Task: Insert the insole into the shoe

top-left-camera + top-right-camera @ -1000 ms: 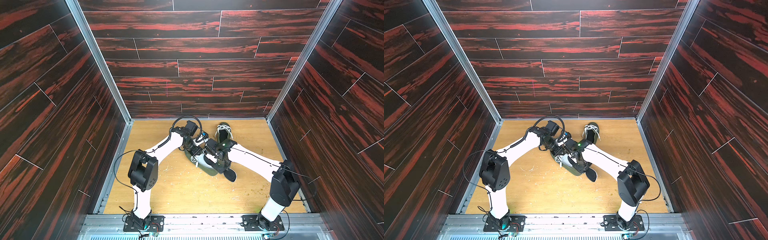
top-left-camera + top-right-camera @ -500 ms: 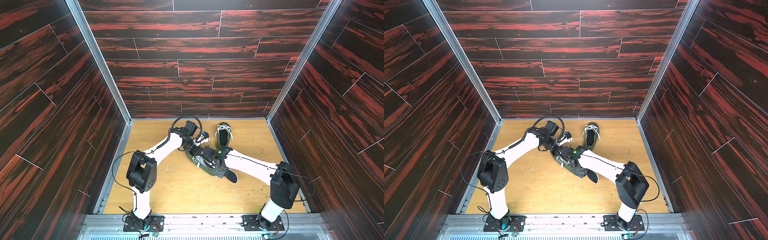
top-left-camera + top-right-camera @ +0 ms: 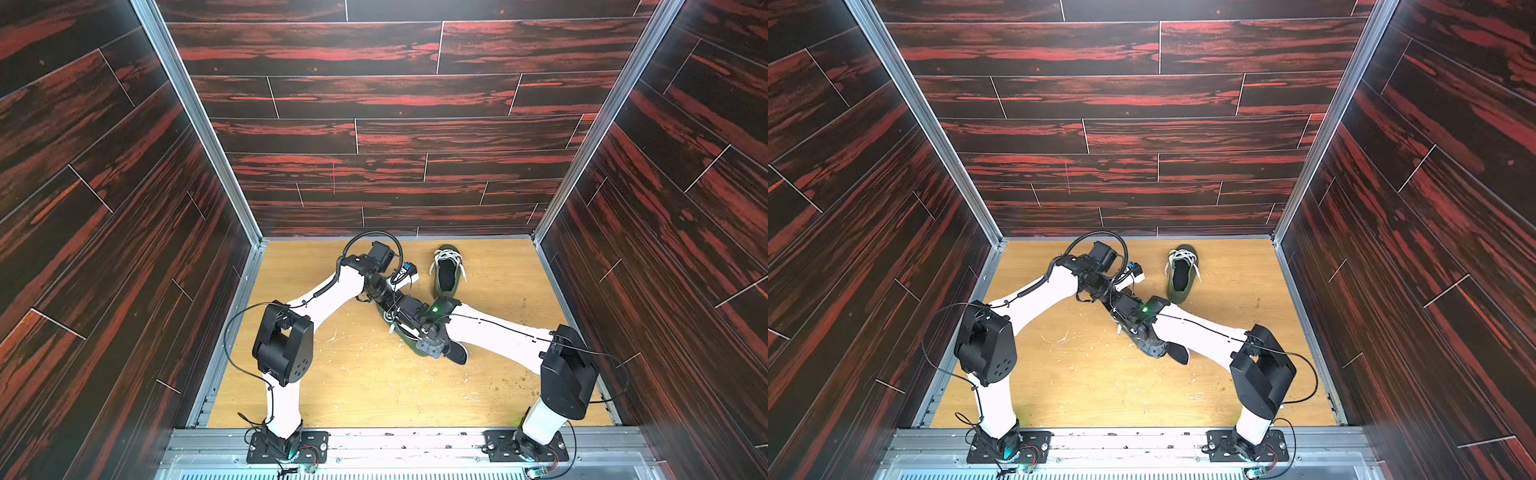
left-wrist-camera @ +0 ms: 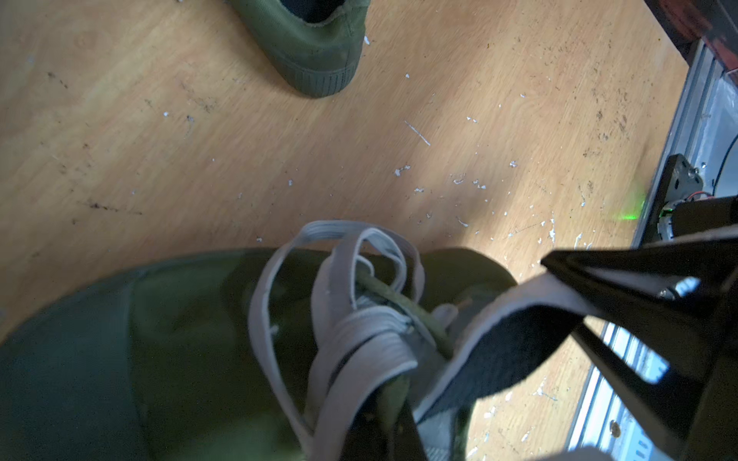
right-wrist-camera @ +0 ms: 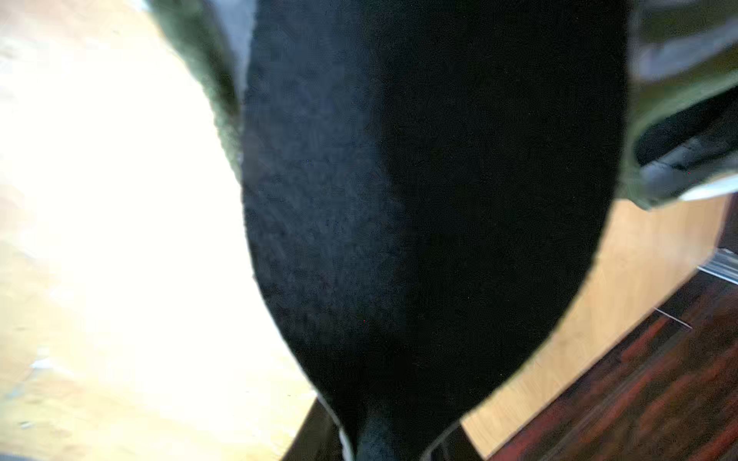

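2 olive-green canvas sneakers with white laces (image 4: 351, 331) lie on the surface (image 3: 374, 386), a light wood-grain board scuffed with white flecks and dark specks. From the left, the left gripper (image 3: 401, 311) is closed tight on the laced edge of the nearer sneaker (image 4: 179, 339), which sits mid-surface in both top views. Just right of it, the black insole (image 5: 419, 199) slants with 1 end inside that sneaker's opening. Its other end sticks out, pinched in the right gripper (image 5: 385, 445), whose jaws stand narrowly apart around it. The farther sneaker (image 3: 446, 272) sits upright near the back wall, apart from both arms. Dark red-and-black plank walls (image 3: 374, 95) box in 3 sides. An aluminium rail (image 3: 395, 440) carries the arm bases at the front.
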